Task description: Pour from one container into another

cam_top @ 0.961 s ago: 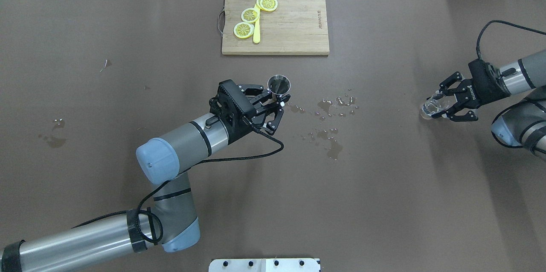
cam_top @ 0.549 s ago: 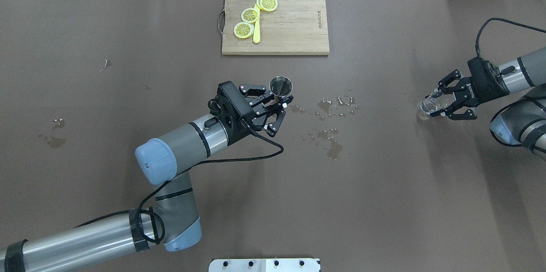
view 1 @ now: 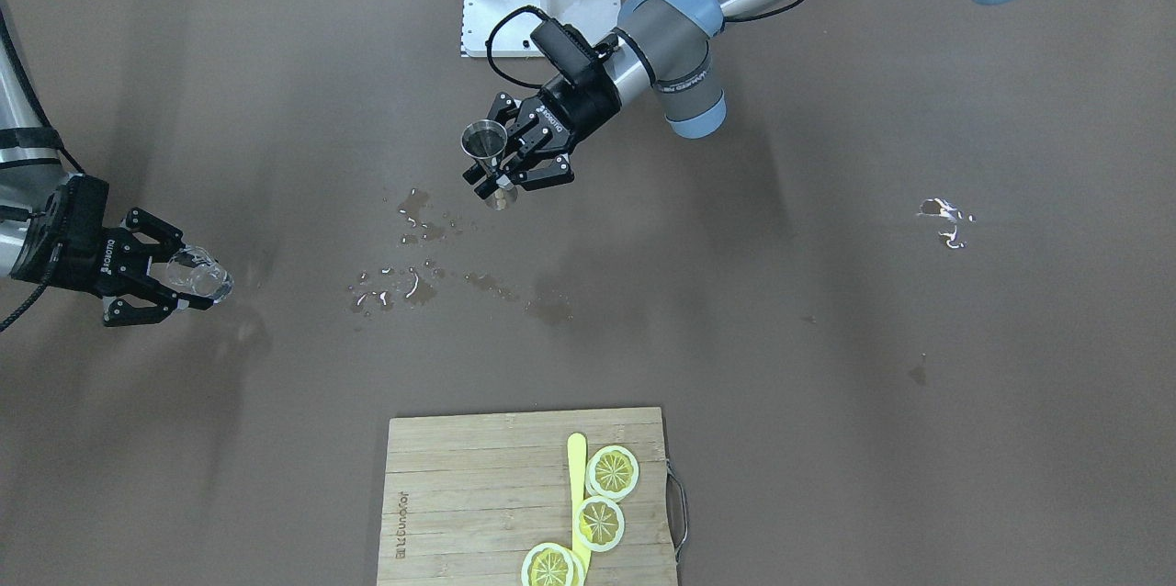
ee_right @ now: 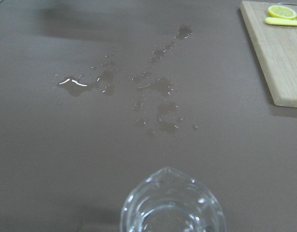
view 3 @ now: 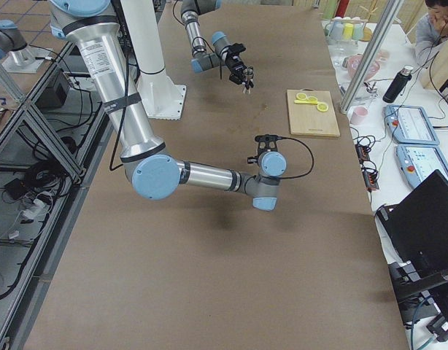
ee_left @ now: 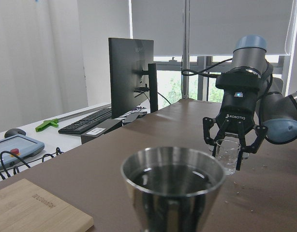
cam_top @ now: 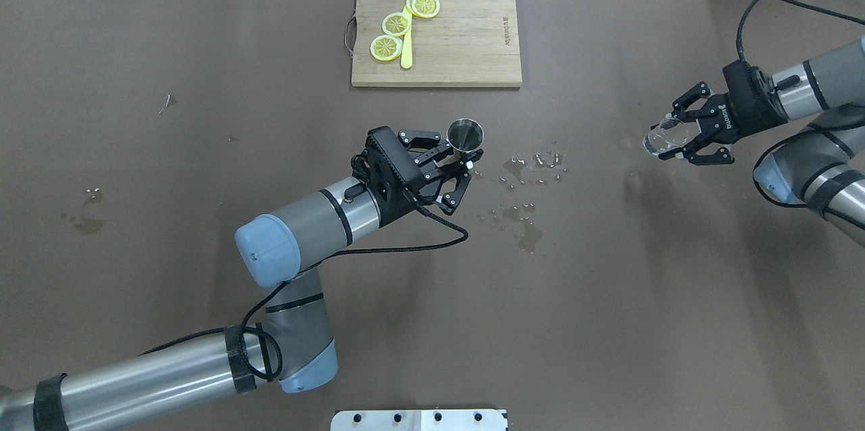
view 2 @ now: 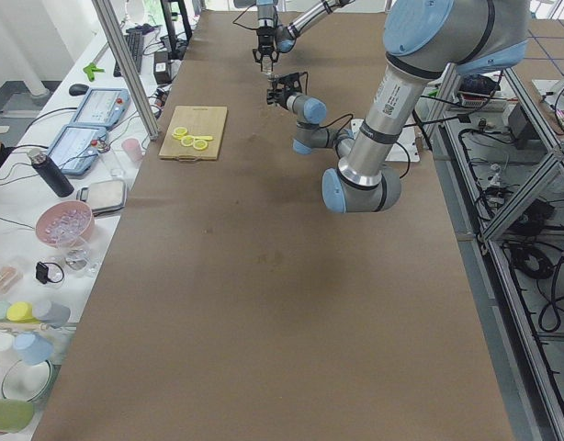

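Observation:
A small metal measuring cup (cam_top: 465,134) holding dark liquid stays upright in my left gripper (cam_top: 466,159), which is shut on its stem above the table's middle. The front-facing view shows the same cup (view 1: 484,142) in that gripper (view 1: 501,171). Far to the right, my right gripper (cam_top: 670,135) is shut on a clear glass (cam_top: 657,139), lifted off the table and tilted outward. In the left wrist view the cup (ee_left: 173,193) fills the foreground and the glass (ee_left: 228,155) hangs beyond it. Seen from the right wrist, the glass rim (ee_right: 171,205) sits at the bottom edge.
Water puddles (cam_top: 527,171) are scattered on the brown table between the two grippers, and more small wet spots (cam_top: 84,215) lie at the left. A wooden cutting board (cam_top: 466,39) with lemon slices (cam_top: 396,23) and a yellow knife (cam_top: 406,53) lies at the back centre.
My left arm has carried the cup only slightly to the right. My right gripper has raised the glass off the table and moved it left, towards the back.

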`<state>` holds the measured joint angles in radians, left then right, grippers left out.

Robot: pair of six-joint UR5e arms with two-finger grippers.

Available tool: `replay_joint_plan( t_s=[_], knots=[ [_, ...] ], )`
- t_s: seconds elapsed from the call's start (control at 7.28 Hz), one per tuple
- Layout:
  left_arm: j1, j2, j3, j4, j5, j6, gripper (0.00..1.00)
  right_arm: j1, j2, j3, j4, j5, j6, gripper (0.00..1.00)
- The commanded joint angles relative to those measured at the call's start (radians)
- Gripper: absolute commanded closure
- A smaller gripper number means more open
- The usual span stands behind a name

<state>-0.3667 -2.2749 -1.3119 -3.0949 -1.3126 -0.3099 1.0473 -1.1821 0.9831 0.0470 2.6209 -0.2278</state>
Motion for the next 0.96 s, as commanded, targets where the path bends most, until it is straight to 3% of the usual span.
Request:
replay_joint_plan(
  t_s=[0.0,0.41,0.82],
  knots=[
    [0.000,0.026,-0.026,-0.008,0.001,0.000,1.00,0.005,0.022,0.136,-0.138,-0.036,0.077,1.00],
    [0.000,0.026,-0.027,-0.008,0.001,0.000,1.00,0.007,0.003,0.420,-0.513,-0.155,0.065,1.00],
    [0.000,0.026,-0.027,-0.007,0.001,0.000,1.00,-0.033,0.002,0.635,-0.845,-0.290,-0.031,1.00]
  ],
)
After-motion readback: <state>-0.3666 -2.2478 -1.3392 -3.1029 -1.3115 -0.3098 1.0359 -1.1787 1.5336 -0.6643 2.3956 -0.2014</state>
